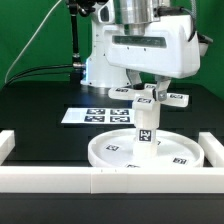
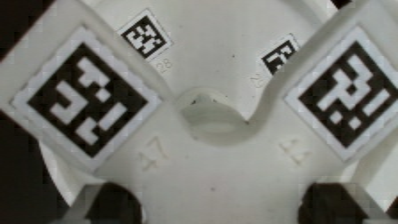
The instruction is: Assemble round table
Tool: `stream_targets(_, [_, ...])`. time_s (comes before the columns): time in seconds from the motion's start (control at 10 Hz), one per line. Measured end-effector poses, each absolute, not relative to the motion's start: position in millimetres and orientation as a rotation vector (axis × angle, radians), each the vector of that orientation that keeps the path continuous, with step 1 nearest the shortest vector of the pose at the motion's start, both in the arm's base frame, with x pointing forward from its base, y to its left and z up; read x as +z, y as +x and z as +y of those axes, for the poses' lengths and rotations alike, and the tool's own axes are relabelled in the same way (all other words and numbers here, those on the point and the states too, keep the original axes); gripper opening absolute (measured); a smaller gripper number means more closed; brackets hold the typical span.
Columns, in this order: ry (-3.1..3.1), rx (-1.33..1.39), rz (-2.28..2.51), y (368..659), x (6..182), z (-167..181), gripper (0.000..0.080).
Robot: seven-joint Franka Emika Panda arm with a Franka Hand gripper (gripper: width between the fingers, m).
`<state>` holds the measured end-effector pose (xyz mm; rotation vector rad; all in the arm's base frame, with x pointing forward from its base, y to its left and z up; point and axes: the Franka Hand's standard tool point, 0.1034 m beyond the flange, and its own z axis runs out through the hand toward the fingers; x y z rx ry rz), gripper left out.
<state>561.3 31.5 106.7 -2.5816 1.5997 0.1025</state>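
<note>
Black tabletop, white border rail point(image 1: 60, 180) in front | round disc point(image 1: 105, 153) flat behind rail, leg point(image 1: 146, 128) upright on it | gripper point(image 1: 149, 92) closed on cross-shaped base point(image 1: 160, 97) above leg | parts judged light, rigid, smooth; grip base in notches between arms.

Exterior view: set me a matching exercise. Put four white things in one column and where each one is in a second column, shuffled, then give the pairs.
Things
1. round disc
2. cylinder leg
3. cross-shaped base
4. marker board

Places
A. on top of the leg, at the gripper
B. flat on the table, behind the disc
C. upright on the disc
D. flat on the table, just behind the border rail

Pairs: 1-D, 2-C, 3-A, 4-B
</note>
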Motion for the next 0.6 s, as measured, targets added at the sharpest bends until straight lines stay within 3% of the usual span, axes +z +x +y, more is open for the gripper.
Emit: stream_targets(0.6, [-1.904,0.118,2.279,564.9,106.0,29.5,0.0439])
